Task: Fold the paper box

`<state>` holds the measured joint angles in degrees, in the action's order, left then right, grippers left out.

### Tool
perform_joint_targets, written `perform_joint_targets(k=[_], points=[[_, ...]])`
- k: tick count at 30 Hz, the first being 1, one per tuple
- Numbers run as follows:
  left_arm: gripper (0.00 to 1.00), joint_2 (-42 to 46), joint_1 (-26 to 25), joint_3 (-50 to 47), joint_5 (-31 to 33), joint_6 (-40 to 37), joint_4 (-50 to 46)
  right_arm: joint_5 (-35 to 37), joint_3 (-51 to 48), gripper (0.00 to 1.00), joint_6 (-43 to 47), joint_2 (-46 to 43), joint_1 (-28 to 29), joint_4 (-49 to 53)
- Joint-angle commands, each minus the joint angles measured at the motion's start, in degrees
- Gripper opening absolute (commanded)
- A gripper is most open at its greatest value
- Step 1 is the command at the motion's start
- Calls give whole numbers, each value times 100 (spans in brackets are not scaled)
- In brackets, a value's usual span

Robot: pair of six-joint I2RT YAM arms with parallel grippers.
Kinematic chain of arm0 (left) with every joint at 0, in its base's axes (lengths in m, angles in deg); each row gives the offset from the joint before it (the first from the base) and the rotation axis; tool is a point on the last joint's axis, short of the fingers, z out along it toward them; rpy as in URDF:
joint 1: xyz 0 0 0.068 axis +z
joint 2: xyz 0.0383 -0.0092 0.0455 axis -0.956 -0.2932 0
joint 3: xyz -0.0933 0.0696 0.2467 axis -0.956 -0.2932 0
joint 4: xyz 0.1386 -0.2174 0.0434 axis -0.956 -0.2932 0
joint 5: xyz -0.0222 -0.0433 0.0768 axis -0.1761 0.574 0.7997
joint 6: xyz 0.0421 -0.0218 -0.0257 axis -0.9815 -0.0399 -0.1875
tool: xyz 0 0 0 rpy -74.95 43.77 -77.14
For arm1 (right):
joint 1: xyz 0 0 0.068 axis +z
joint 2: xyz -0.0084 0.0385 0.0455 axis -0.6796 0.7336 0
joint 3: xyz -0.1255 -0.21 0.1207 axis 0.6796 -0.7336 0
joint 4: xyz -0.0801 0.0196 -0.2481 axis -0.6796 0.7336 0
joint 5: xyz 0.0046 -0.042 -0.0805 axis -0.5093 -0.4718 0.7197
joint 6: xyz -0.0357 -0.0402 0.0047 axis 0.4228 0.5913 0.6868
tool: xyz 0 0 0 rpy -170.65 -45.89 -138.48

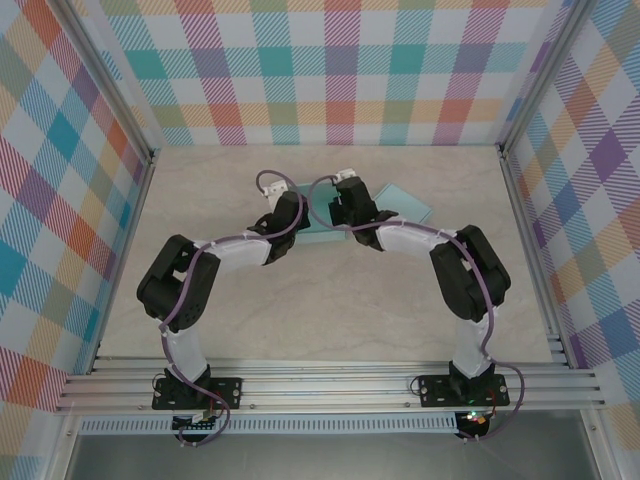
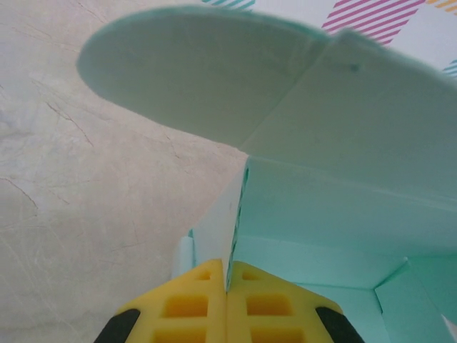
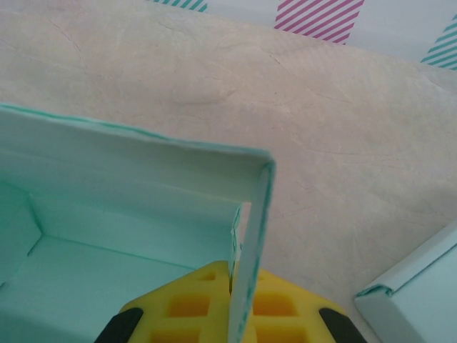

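Left: I am clamping the left gripper on a wall of the paper box, its rounded flap hanging open ahead of the fingers. Right: I am pinching the opposite wall in the right gripper. The walls are standing, so I judge the flap closing remains, with a separate mint box lying to the fingers' right.

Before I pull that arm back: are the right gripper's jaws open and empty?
No, in the right wrist view the right gripper is shut on an upright wall of the paper box.
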<state>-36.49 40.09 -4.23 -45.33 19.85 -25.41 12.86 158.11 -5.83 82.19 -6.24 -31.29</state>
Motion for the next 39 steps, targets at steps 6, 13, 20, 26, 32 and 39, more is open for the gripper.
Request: perform_joint_targets(k=[6, 13, 20, 26, 32, 39], points=[[0, 72, -290, -711, -346, 131, 648, -616, -643, 0, -908, -301, 471, -304], [0, -7, -439, -1009, -86, 66, 857, -827, -407, 0, -1345, -345, 513, -163], [0, -148, -528, -1088, 59, 91, 880, -915, -233, 0, -1639, -204, 508, -276], [0, -205, -528, -1048, 65, 71, 901, -753, -351, 0, -1487, -147, 508, -211], [0, -112, -528, -1241, 83, 181, 1004, -478, -1343, 0, -1231, -115, 582, -825], [0, 160, -528, -1591, 57, 238, 1081, -176, -2036, 0, -1259, -74, 732, -1285]])
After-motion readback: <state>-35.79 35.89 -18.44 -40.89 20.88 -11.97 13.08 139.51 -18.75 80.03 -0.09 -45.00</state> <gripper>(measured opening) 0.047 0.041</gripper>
